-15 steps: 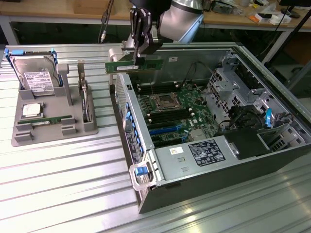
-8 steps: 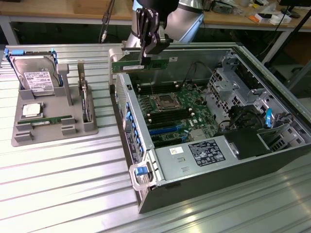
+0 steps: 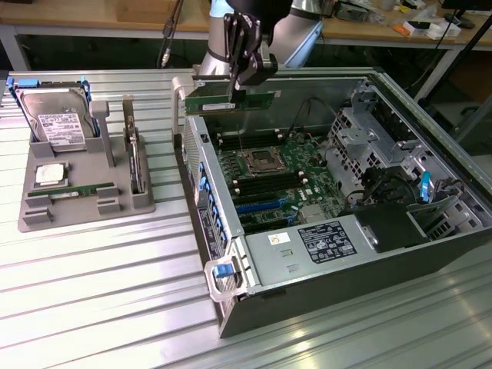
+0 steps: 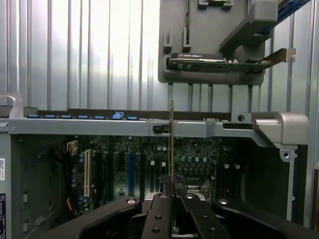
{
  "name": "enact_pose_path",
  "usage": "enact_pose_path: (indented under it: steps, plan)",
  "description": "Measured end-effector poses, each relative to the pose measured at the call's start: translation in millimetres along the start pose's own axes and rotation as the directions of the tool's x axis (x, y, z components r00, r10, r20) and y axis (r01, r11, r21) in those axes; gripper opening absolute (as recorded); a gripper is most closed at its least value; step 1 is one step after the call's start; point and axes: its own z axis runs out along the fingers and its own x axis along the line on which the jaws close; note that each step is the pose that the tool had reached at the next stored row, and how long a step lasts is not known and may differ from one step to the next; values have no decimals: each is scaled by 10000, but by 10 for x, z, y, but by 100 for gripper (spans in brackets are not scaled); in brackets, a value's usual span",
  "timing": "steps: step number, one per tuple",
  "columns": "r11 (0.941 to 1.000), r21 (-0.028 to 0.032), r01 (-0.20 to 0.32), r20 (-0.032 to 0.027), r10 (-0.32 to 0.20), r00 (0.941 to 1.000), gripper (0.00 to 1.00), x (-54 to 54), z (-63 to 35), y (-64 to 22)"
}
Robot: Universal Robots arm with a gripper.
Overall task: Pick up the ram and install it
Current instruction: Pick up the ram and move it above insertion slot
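This looks like an electronics workshop or lab. A ribbed aluminium worktable (image 3: 92, 292) carries an opened computer case (image 3: 346, 296) at 3 o'clock and a grey parts fixture (image 3: 34, 219) at 9 o'clock. Cluttered wooden benches (image 3: 100, 15) stand at 12 o'clock.

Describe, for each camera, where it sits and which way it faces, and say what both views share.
Exterior view: off the arm, raised, looking down at the open computer case and grey parts tray; the arm and gripper show, gripping the ram.
Wrist view: on the wrist, looking past the gripper along the edge-on ram over the case toward the tray; its black fingers show.
Shared: gripper, ram, case, tray.
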Motion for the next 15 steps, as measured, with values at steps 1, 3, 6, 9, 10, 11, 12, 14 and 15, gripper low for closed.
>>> enact_pose_path:
  steps: [1, 3, 6, 9, 10, 11, 12, 14, 15]
  plan:
    - [10000, 0, 0, -1, 0, 10000, 12, 1, -1, -24]
    - [10000, 0, 1, 0, -1, 10000, 12, 2, -2, -60]
    - [10000, 0, 0, 0, 0, 10000, 12, 4, -7, -158]
    - [10000, 0, 0, 0, 0, 10000, 12, 6, -11, -248]
    - [10000, 0, 0, 0, 0, 10000, 12, 7, -12, -286]
    - [10000, 0, 0, 0, 0, 10000, 12, 8, -14, -332]
    - [10000, 0, 1, 0, -1, 10000, 12, 9, -15, -363]
    - [10000, 0, 0, -1, 0, 10000, 12, 10, -18, -404]
    - [10000, 0, 0, 0, 0, 10000, 12, 11, -19, -433]
